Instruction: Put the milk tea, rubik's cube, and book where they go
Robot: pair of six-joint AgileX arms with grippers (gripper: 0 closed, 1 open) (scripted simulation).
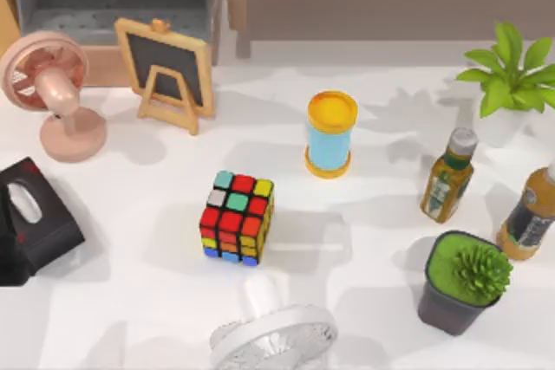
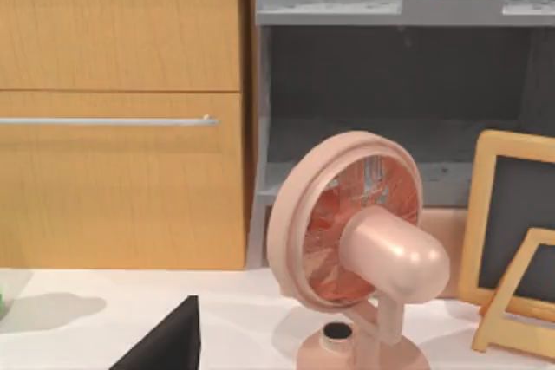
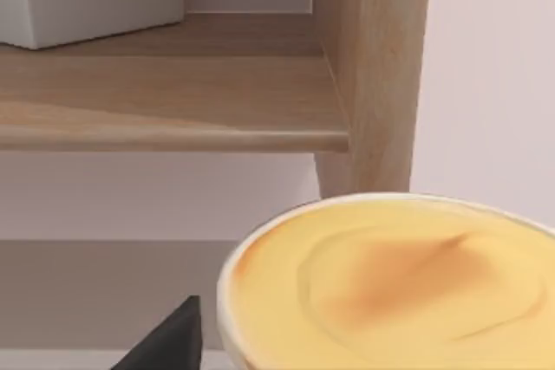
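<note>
From above, you've got the rubik's cube point(image 1: 237, 217) sitting upright near the middle of the white counter point(image 1: 121, 301); an hourglass, blue body with yellow ends, stands up and to its right, well apart from it; a pink fan point(image 1: 50, 88) and a small chalkboard easel point(image 1: 166, 71) sit at the back left; a black tissue box point(image 1: 30, 218) is at the left edge; a white fan point(image 1: 273, 335) pokes in at the near edge; two bottles point(image 1: 448, 175) and two potted plants point(image 1: 464, 279) crowd the right side.

Over to your left wrist view: the pink fan point(image 2: 355, 253) faces away from you, easel frame point(image 2: 512, 244) beside it, grey shelving point(image 2: 390, 84) behind; whether the left tool is released or clenched, you cannot tell.

Right wrist view now: the milk tea's yellow lid point(image 3: 390, 288) sits close below a wooden shelf point(image 3: 173, 93); the right tool's state, again, cannot be told.
</note>
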